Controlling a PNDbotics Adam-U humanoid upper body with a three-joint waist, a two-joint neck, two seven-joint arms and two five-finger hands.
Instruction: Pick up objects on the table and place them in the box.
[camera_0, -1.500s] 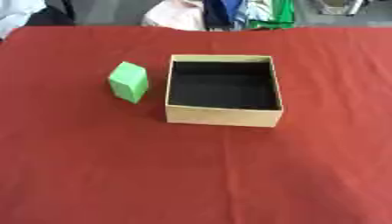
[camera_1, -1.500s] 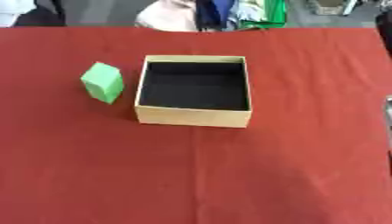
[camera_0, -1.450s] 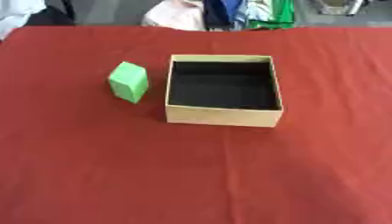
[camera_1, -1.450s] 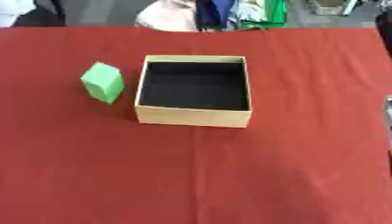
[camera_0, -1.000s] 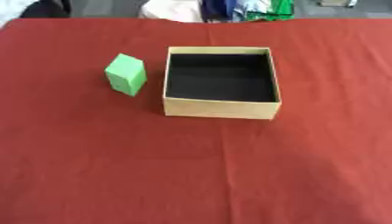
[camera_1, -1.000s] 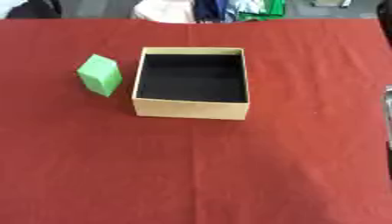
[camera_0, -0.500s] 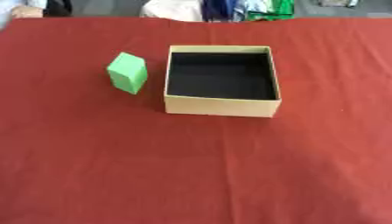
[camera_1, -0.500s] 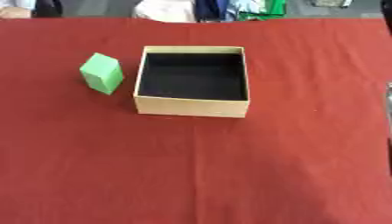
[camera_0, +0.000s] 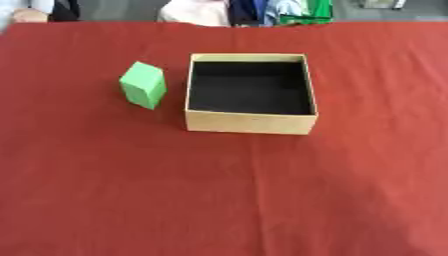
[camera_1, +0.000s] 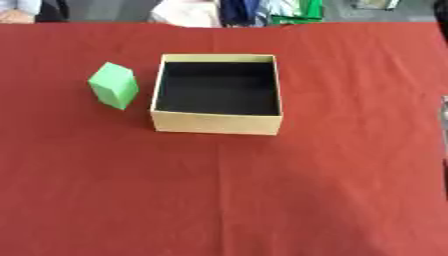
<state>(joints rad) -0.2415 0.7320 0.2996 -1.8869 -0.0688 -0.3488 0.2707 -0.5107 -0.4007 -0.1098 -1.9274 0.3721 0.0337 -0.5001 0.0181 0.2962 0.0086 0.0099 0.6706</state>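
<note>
Your box (camera_0: 251, 93) sits a little beyond the middle of the table (camera_0: 219, 190), an open tan cardboard box with a black inside, and nothing shows in it. The block (camera_0: 143, 84), a green one standing on the red cloth, is just beside the box's left wall, apart from it with a narrow strip of cloth between them, and turned so that one corner faces you. It stands roughly level with the middle of that wall (its top face is the lighter green, its side faces darker). You have the whole near half of the cloth bare in front of you, with the box's front wall facing you square on. Neither of your hands shows clearly in either eye view. At the right edge of the right eye view there is a thin grey sliver (camera_1: 444, 116) level with the box, which may be part of your right arm or hand, but too little of it shows to say, so I cannot tell how your fingers stand on either side. Along the far edge of the table there is a blurred row of cloth or clothing (camera_0: 249, 10) in white, blue and green, well apart from the box and the block.
</note>
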